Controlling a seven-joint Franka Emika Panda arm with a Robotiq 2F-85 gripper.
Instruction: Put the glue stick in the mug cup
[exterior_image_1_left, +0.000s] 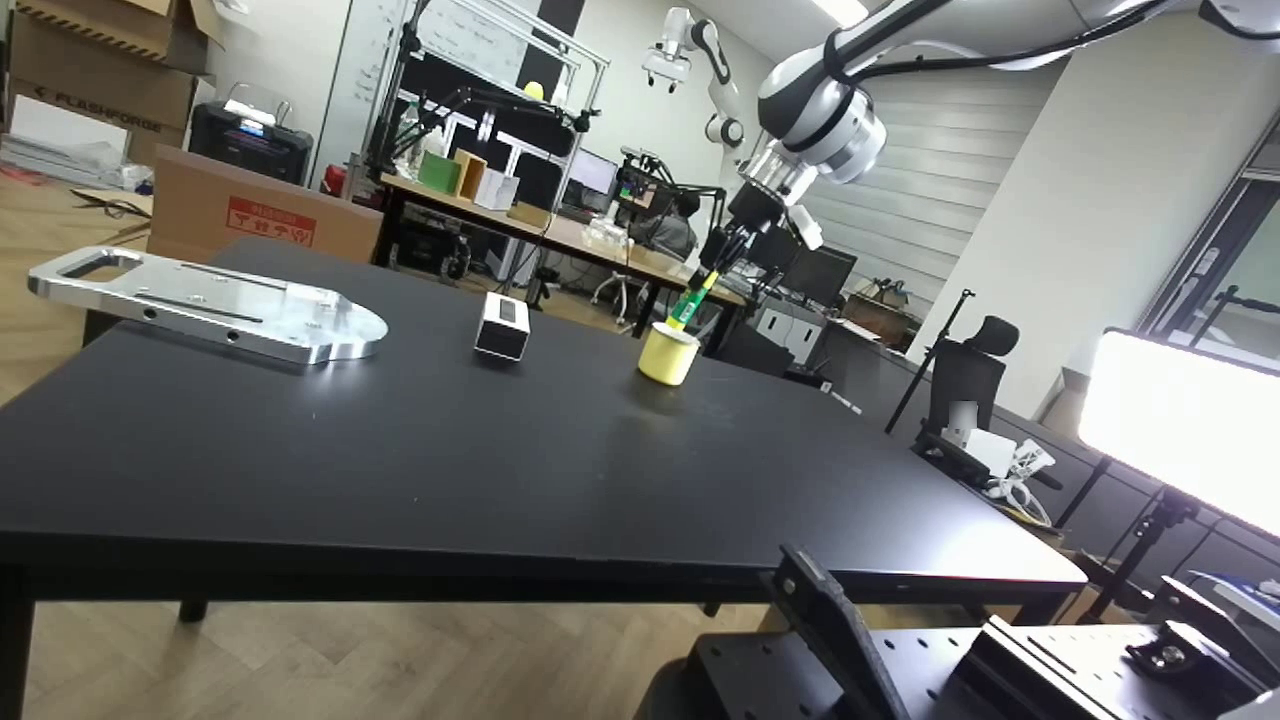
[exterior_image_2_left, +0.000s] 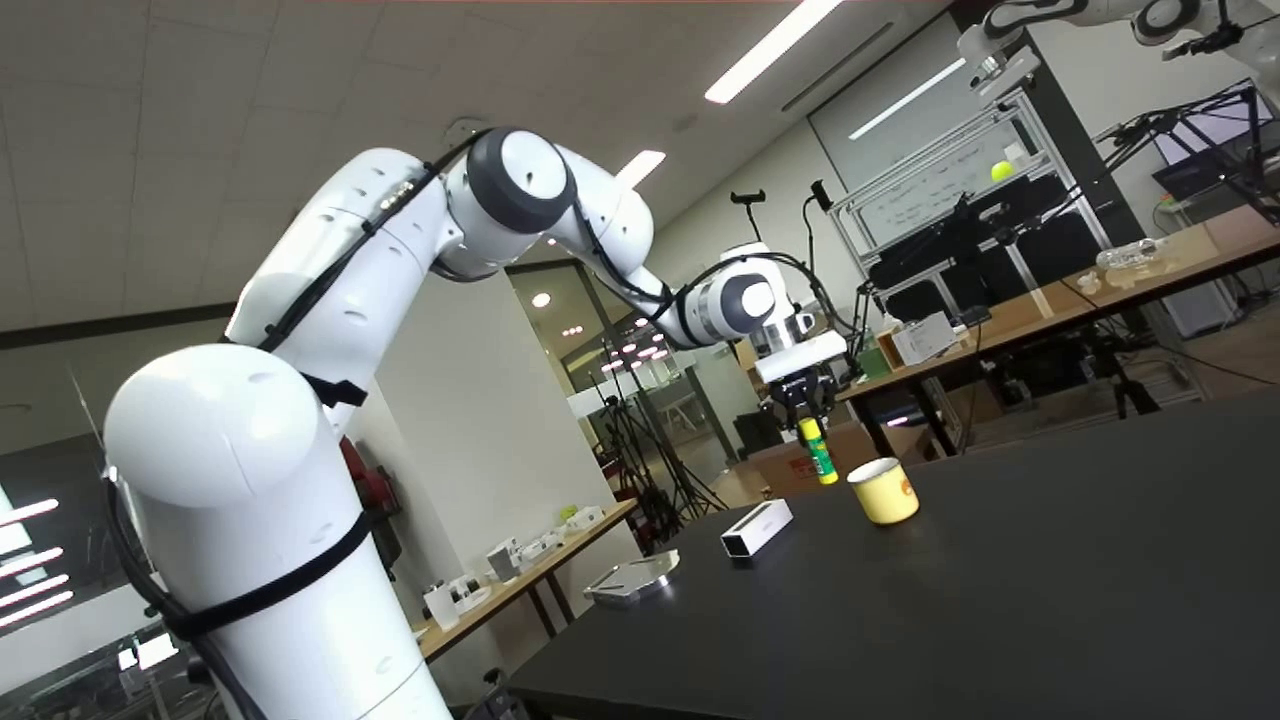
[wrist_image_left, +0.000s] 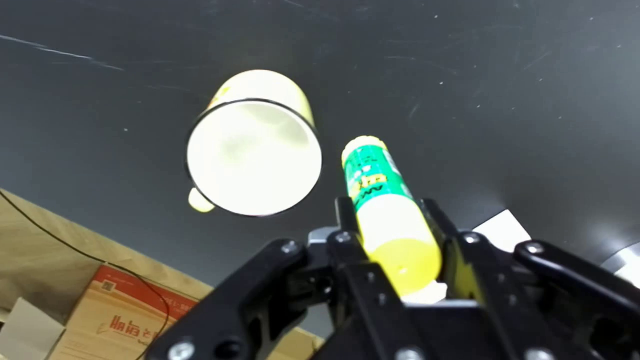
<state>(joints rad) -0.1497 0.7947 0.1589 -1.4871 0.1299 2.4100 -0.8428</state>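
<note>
The glue stick, green with a yellow cap, shows in both exterior views (exterior_image_1_left: 690, 304) (exterior_image_2_left: 819, 455) and in the wrist view (wrist_image_left: 372, 172). My gripper (exterior_image_1_left: 712, 262) (exterior_image_2_left: 804, 414) (wrist_image_left: 388, 207) is shut on its yellow cap end and holds it above the table, slightly tilted, green end down. The pale yellow mug cup (exterior_image_1_left: 668, 357) (exterior_image_2_left: 885, 494) stands upright on the table. In the wrist view the mug cup (wrist_image_left: 255, 155) is left of the glue stick, its mouth facing up and its inside bare. The glue stick's lower end is beside the rim, apart from it.
A small black-and-white box (exterior_image_1_left: 503, 326) (exterior_image_2_left: 757, 528) (wrist_image_left: 501, 230) lies on the black table (exterior_image_1_left: 450, 440) near the mug. A silver metal plate (exterior_image_1_left: 215, 298) (exterior_image_2_left: 633, 577) lies farther off beyond the box. The table edge runs behind the mug.
</note>
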